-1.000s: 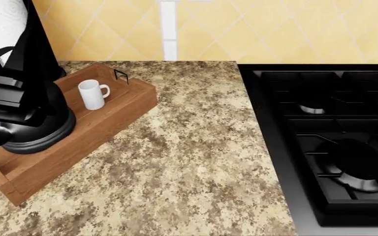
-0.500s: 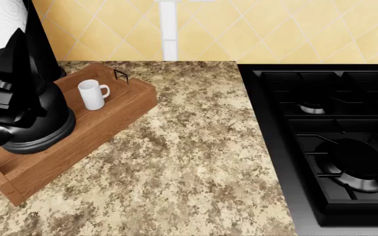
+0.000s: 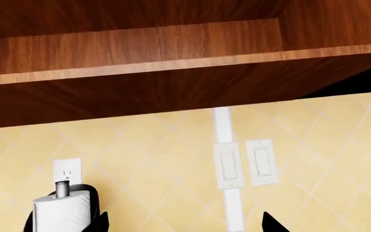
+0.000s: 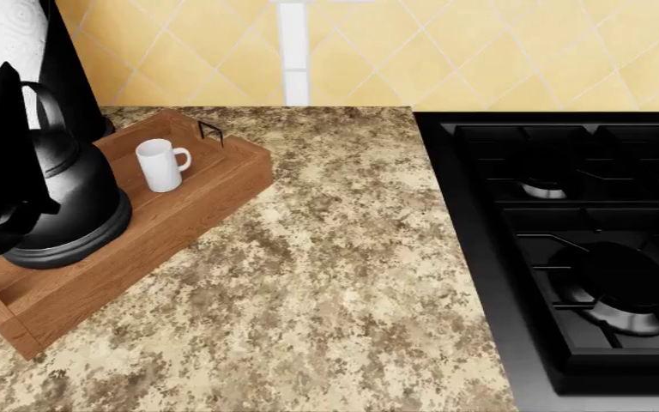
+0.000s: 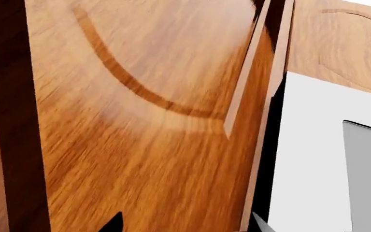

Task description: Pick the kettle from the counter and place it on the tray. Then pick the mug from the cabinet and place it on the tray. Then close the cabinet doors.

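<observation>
You had one kettle (image 4: 61, 202) and one mug (image 4: 160, 165) standing on the single tray (image 4: 209, 193) at the far left of the tabletop (image 4: 329, 283), the mug just right of the kettle and apart from it. That left the cabinet doors as the step in hand.

The right wrist view was filled by a cabinet door (image 5: 140, 121), close and at an angle. Only the tips of the right tool (image 5: 182, 223) showed there, spread apart and grasping nothing. The left tool (image 3: 185, 222) faced the wall below the cabinet (image 3: 172, 72), likewise released.

To close a door well, you needed flat contact on the panel near its free edge, pushing steadily until it seated. How many doors stood open could not be counted.
</observation>
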Motion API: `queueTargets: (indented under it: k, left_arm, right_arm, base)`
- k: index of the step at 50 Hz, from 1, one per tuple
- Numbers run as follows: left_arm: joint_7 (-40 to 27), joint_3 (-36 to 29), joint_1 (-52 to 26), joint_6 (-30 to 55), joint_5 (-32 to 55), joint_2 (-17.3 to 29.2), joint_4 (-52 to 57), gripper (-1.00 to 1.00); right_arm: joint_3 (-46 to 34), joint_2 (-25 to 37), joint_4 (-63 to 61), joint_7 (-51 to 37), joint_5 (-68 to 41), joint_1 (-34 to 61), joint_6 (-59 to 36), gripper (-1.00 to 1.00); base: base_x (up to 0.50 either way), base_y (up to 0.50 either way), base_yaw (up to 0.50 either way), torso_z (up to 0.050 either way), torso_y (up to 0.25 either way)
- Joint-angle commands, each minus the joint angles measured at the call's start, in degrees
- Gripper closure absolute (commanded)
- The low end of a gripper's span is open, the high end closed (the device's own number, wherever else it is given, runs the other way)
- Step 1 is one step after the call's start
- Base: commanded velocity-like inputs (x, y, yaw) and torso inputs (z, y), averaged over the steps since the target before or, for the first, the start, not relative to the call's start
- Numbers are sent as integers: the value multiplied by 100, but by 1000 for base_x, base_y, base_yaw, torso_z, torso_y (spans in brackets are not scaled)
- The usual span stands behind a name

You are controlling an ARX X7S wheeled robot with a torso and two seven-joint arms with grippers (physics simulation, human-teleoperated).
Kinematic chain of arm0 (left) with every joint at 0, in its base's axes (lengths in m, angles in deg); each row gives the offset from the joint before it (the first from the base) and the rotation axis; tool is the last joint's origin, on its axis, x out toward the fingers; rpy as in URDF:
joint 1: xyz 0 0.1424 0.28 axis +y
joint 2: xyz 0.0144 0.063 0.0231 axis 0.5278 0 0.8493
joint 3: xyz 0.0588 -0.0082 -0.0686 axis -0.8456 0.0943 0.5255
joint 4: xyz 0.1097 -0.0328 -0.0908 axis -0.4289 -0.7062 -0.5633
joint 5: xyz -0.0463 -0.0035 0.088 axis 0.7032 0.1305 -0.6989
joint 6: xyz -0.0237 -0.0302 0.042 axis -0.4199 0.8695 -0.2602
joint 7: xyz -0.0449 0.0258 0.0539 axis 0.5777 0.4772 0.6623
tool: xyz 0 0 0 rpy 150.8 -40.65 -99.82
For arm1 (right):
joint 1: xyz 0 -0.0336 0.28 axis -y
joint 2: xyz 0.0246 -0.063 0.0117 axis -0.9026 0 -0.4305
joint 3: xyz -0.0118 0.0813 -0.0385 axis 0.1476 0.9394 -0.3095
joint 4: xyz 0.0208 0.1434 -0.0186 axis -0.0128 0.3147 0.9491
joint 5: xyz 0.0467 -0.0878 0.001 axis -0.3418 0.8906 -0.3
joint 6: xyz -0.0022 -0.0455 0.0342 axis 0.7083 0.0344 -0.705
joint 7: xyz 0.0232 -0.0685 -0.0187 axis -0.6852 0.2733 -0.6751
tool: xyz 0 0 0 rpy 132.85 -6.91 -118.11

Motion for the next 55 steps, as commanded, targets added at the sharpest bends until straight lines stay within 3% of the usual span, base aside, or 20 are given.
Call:
queueTargets:
  k: [1, 35, 50, 55]
  left_arm:
    - [150, 283, 318, -69, -64, -90, -22, -100]
    - [494, 848, 818, -150, -49, -206, -73, -100]
    - [868, 1240, 1330, -216, -258, -492, -51, -100]
    - [995, 1290, 1425, -263, -340, -582, -83, -100]
  right_arm:
    - [-457, -671, 999, 447, -170, -299, 180, -100]
    - [-775, -2060, 2876, 1245, 206, -178, 831, -100]
    - [-813, -3248, 4892, 2058, 367, 148, 1725, -100]
    - [-2180, -3305, 5321, 1905, -843, 403, 2239, -100]
  base:
    - [0, 3, 5, 0, 0]
    - [3, 3, 4, 0, 0]
    - [2, 4, 5, 0, 0]
    - [0, 4, 7, 0, 0]
